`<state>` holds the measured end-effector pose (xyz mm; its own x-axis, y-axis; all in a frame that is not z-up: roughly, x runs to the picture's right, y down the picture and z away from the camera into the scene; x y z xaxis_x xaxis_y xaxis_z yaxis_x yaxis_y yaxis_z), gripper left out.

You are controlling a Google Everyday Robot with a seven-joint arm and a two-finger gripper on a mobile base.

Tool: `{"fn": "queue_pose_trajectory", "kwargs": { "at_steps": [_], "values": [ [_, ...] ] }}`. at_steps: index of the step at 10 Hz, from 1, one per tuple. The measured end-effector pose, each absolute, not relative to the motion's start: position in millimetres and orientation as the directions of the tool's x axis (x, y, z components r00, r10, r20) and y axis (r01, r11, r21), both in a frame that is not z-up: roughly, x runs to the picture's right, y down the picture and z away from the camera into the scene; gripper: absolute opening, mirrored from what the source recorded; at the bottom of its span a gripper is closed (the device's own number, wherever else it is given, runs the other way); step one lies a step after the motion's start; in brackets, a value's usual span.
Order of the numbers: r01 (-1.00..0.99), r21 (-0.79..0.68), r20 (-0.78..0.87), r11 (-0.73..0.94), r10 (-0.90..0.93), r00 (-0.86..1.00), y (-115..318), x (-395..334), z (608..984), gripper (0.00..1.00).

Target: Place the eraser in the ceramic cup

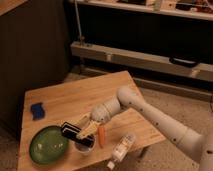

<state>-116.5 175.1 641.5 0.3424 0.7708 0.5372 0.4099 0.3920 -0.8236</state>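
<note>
The eraser (pixel 70 130), a flat black block with pale stripes, hangs tilted just above the cup, held around its middle. My gripper (pixel 86 130) is shut on it, at the end of the white arm reaching in from the right. The ceramic cup (pixel 85 146) stands on the wooden table near the front edge, directly under the eraser and partly hidden by it. The eraser's lower end sits at the cup's rim; I cannot tell whether it touches.
A round green plate (pixel 48 145) lies left of the cup. A blue block (pixel 37 110) sits at the table's left. An orange stick (pixel 101 135) lies right of the cup and a clear bottle (pixel 122 148) lies near the front edge of the table (pixel 75 97).
</note>
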Motion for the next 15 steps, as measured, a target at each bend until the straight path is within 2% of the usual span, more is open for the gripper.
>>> {"fn": "queue_pose_trajectory", "kwargs": {
  "at_steps": [9,11,12,13,15],
  "values": [
    [0.48,-0.801,0.549,0.357,0.758,0.352,186,-123,653,0.16],
    [0.509,-0.781,0.57,0.361,0.745,0.347,187,-121,653,0.28],
    [0.536,-0.76,0.593,0.367,0.728,0.343,188,-118,651,0.42],
    [0.55,-0.748,0.606,0.37,0.72,0.339,188,-118,650,0.51],
    [0.569,-0.73,0.625,0.379,0.707,0.33,188,-115,648,0.64]
  ]
}}
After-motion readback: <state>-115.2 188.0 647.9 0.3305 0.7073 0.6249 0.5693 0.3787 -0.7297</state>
